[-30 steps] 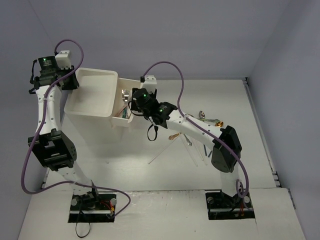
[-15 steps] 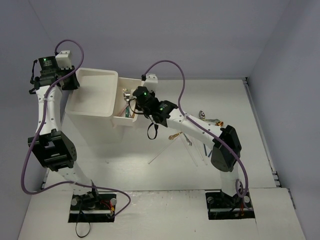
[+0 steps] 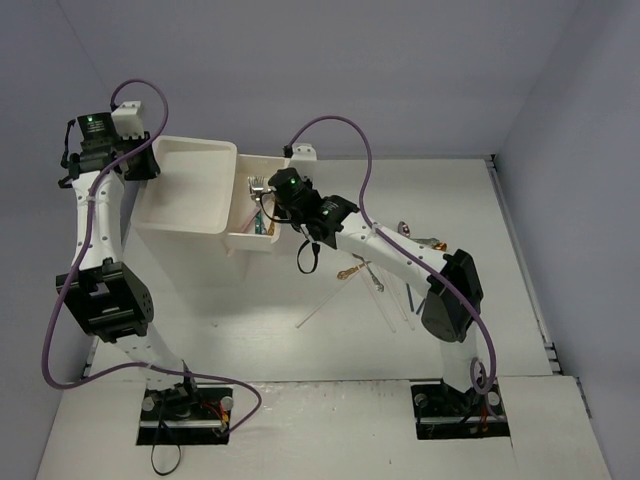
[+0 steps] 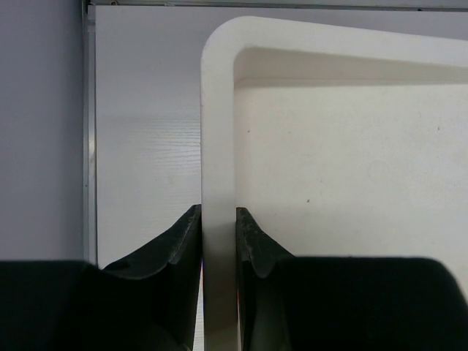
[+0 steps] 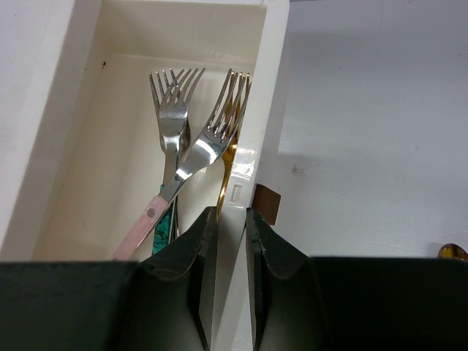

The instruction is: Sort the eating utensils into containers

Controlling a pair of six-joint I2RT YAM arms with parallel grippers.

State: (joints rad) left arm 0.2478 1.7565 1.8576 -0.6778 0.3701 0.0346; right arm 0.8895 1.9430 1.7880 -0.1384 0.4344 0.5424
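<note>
left gripper (image 4: 218, 219): clamped on the rim wall of the white cabinet (image 4: 217, 110).
right gripper (image 5: 230, 216): closed on the side wall of the open drawer (image 5: 262, 110), beside its brown knob (image 5: 267, 205).
forks (image 5: 183, 139): lying inside that drawer.
loose cutlery (image 3: 365, 272): on the table (image 3: 300, 345), under the right arm.

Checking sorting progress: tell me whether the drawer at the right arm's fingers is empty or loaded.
Loaded: the right wrist view shows at least two silver forks lying inside the drawer, one with a pink handle.
</note>
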